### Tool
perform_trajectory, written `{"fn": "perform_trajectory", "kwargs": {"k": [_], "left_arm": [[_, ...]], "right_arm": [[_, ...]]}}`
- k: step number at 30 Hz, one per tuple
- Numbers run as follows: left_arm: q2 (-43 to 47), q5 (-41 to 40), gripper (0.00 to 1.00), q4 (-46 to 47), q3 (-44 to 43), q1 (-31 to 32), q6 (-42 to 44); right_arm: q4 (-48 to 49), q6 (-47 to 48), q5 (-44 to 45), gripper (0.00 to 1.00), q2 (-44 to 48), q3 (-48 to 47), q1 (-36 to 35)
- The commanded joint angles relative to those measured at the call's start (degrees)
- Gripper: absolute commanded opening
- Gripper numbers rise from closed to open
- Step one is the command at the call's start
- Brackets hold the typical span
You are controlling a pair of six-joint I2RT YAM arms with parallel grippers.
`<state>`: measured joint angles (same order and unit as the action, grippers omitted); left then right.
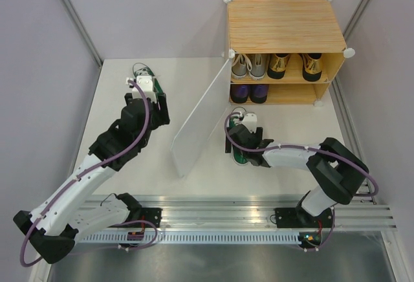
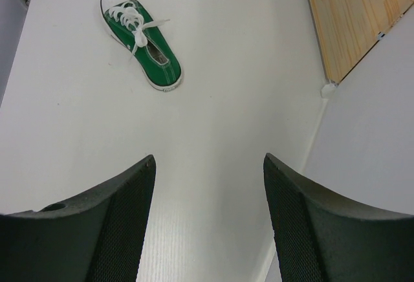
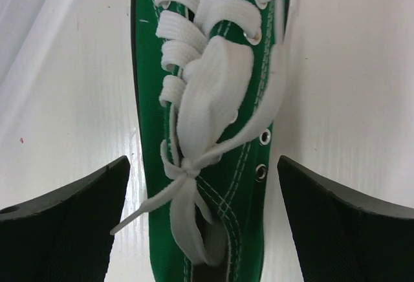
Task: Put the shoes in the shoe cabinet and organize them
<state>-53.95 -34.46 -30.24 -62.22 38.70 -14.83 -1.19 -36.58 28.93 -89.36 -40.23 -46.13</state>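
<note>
One green sneaker (image 3: 213,101) with white laces lies on the table between the fingers of my right gripper (image 3: 204,163), which stands open around it without touching; from above, this gripper (image 1: 238,143) covers most of that sneaker (image 1: 240,158). The other green sneaker (image 2: 142,39) lies at the far left, well ahead of my open, empty left gripper (image 2: 208,165). From above it (image 1: 143,70) peeks out beyond the left gripper (image 1: 147,91). The shoe cabinet (image 1: 284,23) holds grey sneakers (image 1: 249,66) and gold shoes (image 1: 295,66) on the upper shelf, purple shoes (image 1: 249,93) below.
The cabinet's white door panel (image 1: 200,117) stands swung open between the two arms, reaching toward the table's middle. In the left wrist view the cabinet's wooden side (image 2: 359,17) is at the upper right. Grey walls close in the table at left, back and right.
</note>
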Motion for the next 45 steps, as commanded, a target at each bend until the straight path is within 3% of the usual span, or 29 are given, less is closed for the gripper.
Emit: {"fn": "perform_trajectory", "kwargs": {"k": [1,9,18,24,25,28,33,40,45], "left_arm": [[-0.1,0.8,0.72,2.7,-0.2,-0.2,1.5],[-0.3,2.0,0.72,2.7,-0.1,-0.2,1.3],[-1.0,3.6,0.72,2.7,-0.2,-0.2,1.5],[-1.2,3.8,0.72,2.8,-0.1,-0.2,1.6],[-1.3,4.0,0.72,2.7,0.0,-0.2,1.6],[-1.7,4.2,0.72,2.7,-0.1,-0.2,1.6],[-1.7,4.3,0.72,2.7,0.1,-0.2,1.6],[-2.1,5.2,0.72,2.6,0.0,-0.2,1.7],[-1.7,5.0,0.72,2.6,0.0,-0.2,1.8]], "right_arm": [[4.7,0.3,1.0,0.98,-2.8,-1.5,-0.2],[6.5,-1.2,1.0,0.98,-4.3,0.2,-0.5],[6.3,-1.7,1.2,0.83,-7.1,1.6,-0.9],[6.2,-1.6,-0.8,0.65,-8.0,1.0,-0.9],[6.2,-1.7,-0.9,0.52,-7.6,1.0,-0.8],[4.0,-1.0,0.2,0.33,-4.9,0.4,-0.8],[-0.7,0.6,0.6,0.20,4.2,1.2,1.3],[-3.1,1.0,-5.5,0.15,24.6,9.5,12.5],[-5.2,1.0,-8.9,0.15,30.3,13.6,20.8]]}}
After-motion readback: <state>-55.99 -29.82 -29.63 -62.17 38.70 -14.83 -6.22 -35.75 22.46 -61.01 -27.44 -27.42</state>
